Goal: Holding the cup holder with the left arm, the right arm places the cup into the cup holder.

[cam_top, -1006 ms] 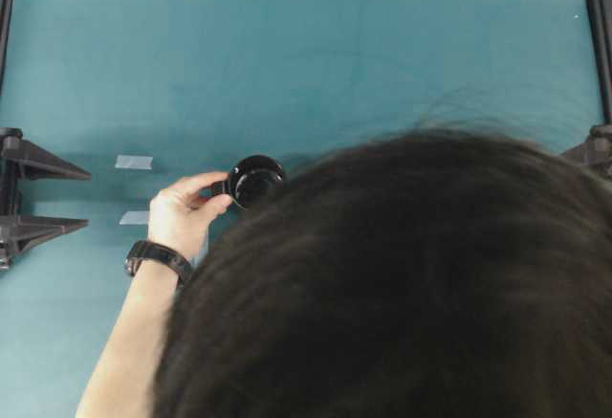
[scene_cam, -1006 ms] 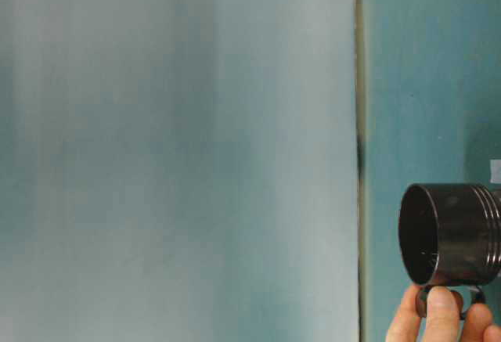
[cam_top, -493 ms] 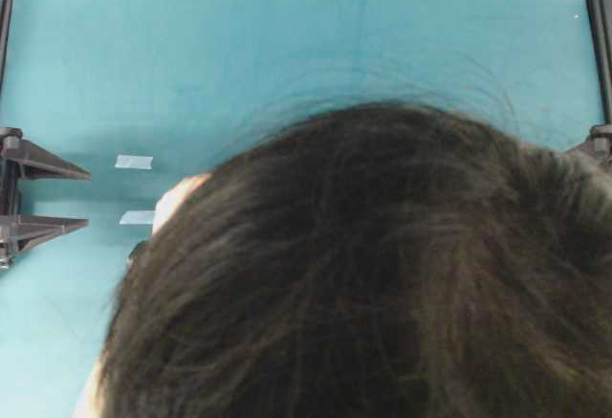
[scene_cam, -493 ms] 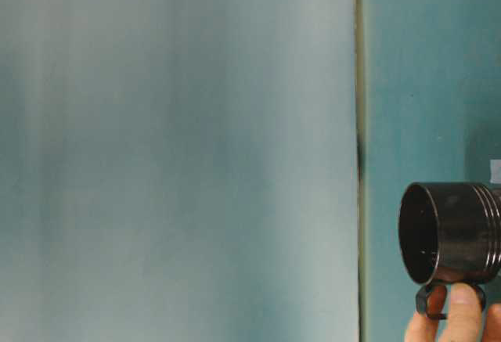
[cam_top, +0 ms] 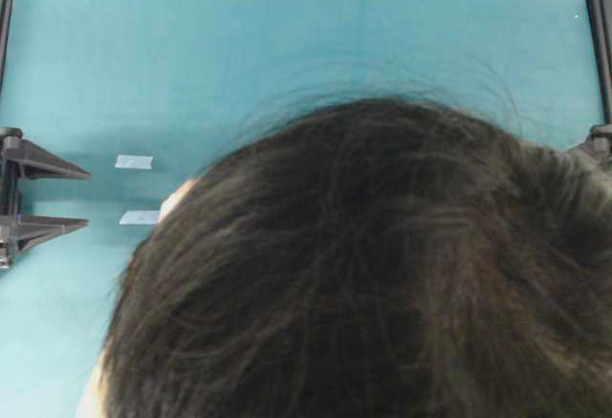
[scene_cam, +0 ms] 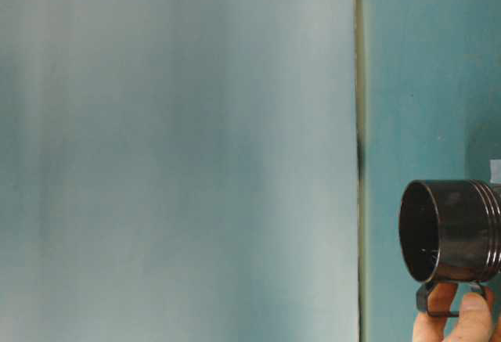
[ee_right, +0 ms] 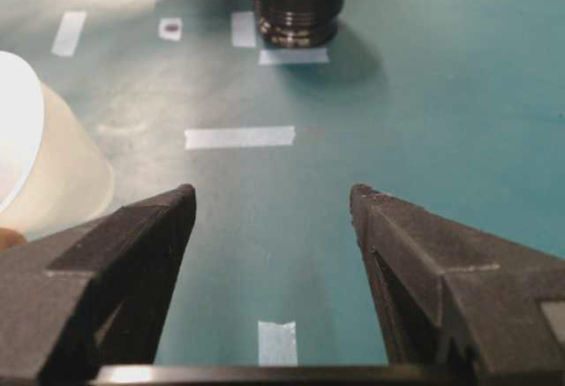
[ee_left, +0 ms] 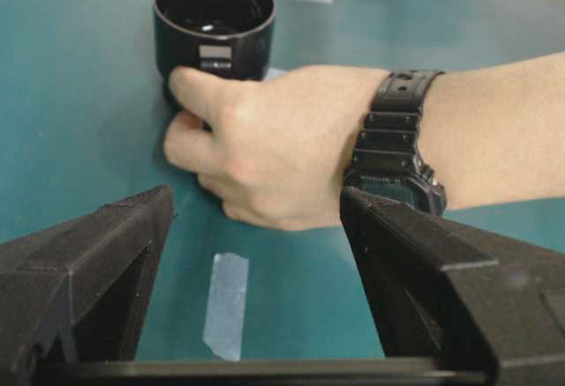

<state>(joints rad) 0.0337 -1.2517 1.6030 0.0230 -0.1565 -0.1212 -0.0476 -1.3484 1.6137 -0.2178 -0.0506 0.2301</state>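
Note:
The black cup holder (ee_left: 214,24) stands upright on the teal table, also seen in the table-level view (scene_cam: 454,231) and far ahead in the right wrist view (ee_right: 298,2). A person's hand (ee_left: 265,147) grips its side handle. The white cup (ee_right: 44,170) lies at the left edge of the right wrist view. My left gripper (ee_left: 256,196) is open with nothing in it, well short of the holder, with the hand in between. It sits at the table's left edge (cam_top: 88,200). My right gripper (ee_right: 272,192) is open over bare table. Overhead, hair hides the holder and cup.
A person's head (cam_top: 363,265) fills most of the overhead view. A black wristwatch (ee_left: 397,139) is on the person's wrist. Pale tape strips (cam_top: 134,162) (ee_right: 239,137) mark the teal table (cam_top: 287,45). Part of the right arm (cam_top: 595,145) shows at the right edge.
The person's head has moved forward and now covers the cup holder and hand overhead. At table level, the fingers shifted on the handle. Neither gripper has moved.

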